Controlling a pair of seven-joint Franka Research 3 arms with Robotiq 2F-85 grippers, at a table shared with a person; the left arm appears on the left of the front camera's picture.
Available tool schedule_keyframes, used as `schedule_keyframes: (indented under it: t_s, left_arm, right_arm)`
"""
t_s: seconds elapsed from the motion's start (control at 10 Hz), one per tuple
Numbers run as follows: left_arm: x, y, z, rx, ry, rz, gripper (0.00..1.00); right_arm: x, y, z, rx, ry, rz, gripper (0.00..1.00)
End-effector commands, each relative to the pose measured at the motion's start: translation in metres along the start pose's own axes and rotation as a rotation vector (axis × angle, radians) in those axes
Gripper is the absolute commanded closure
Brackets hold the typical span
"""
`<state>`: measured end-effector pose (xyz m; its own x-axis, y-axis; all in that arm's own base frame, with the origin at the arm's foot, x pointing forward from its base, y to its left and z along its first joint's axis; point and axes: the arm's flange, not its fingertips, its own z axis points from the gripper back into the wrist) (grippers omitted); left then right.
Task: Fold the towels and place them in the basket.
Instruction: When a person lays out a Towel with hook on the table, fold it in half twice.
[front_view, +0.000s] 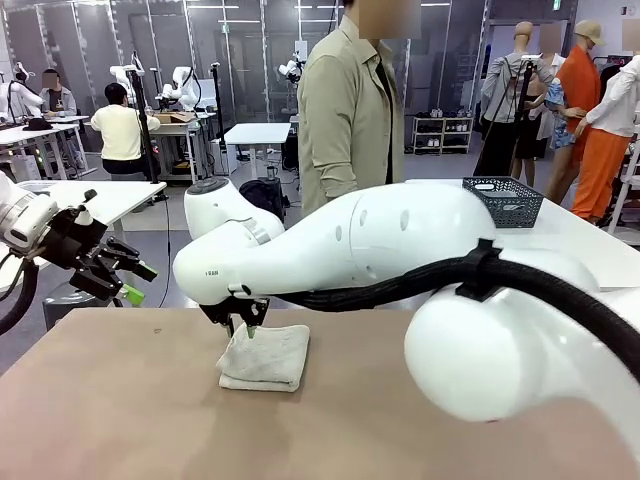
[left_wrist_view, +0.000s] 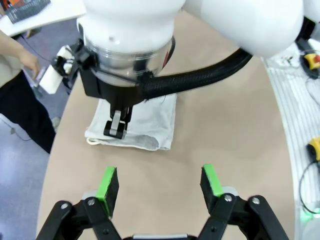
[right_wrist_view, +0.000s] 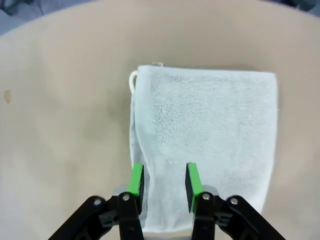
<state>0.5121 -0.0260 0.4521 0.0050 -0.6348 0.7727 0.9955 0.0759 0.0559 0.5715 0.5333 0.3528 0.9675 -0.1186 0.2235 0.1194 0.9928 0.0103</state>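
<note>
A: Where is the towel (front_view: 265, 357) lying?

B: It is sitting folded on the brown worktop (front_view: 120, 410), pale mint, with a small white loop (right_wrist_view: 133, 81) sticking out at one corner (clearest from the right wrist view).

A: And the right gripper (right_wrist_view: 163, 181)?

B: It is hanging right over the towel's left edge, its fingers (right_wrist_view: 136, 180) standing narrowly apart with cloth showing between them. They are not pinching it; whether the tips are touching the cloth I cannot tell. In the front view the right arm (front_view: 400, 250) is reaching across the middle, and the gripper (front_view: 244, 322) is pointing down at the towel's left end.

A: The left gripper (left_wrist_view: 161, 190)?

B: It is holding nothing, with its fingers (left_wrist_view: 107, 186) spread wide, well off the towel (left_wrist_view: 145, 122). From the front it (front_view: 130, 285) is hovering at the left, above the worktop's edge.

A: What about the basket (front_view: 505, 200)?

B: It is resting on a white table (front_view: 590, 250) behind the worktop, at the right. Its dark mesh wall is facing the camera, and what is lying inside is hidden. A person in an olive shirt (front_view: 345, 115) is standing beyond the worktop.
</note>
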Motion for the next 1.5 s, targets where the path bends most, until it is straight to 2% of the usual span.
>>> schedule_keyframes:
  t_s: [0.0, 0.4, 0.7, 1.0, 1.4]
  left_arm:
    - [0.001, 0.0, 0.0, 0.005, 0.004, 0.009, 0.16]
    - [0.001, 0.0, 0.0, 0.005, 0.004, 0.009, 0.16]
    - [0.001, 0.0, 0.0, 0.005, 0.004, 0.009, 0.16]
    - [0.001, 0.0, 0.0, 0.005, 0.004, 0.009, 0.16]
    - [0.001, 0.0, 0.0, 0.005, 0.004, 0.009, 0.16]
  right_arm:
    - [-0.025, -0.051, 0.027, 0.037, 0.012, -0.046, 0.57]
    - [-0.054, -0.129, 0.072, 0.061, 0.039, -0.019, 0.57]
    - [-0.062, -0.167, 0.087, 0.087, 0.039, -0.002, 0.57]
    - [-0.054, -0.18, 0.092, 0.12, 0.06, 0.032, 0.57]
    - [-0.047, -0.182, 0.095, 0.119, 0.086, 0.054, 0.57]
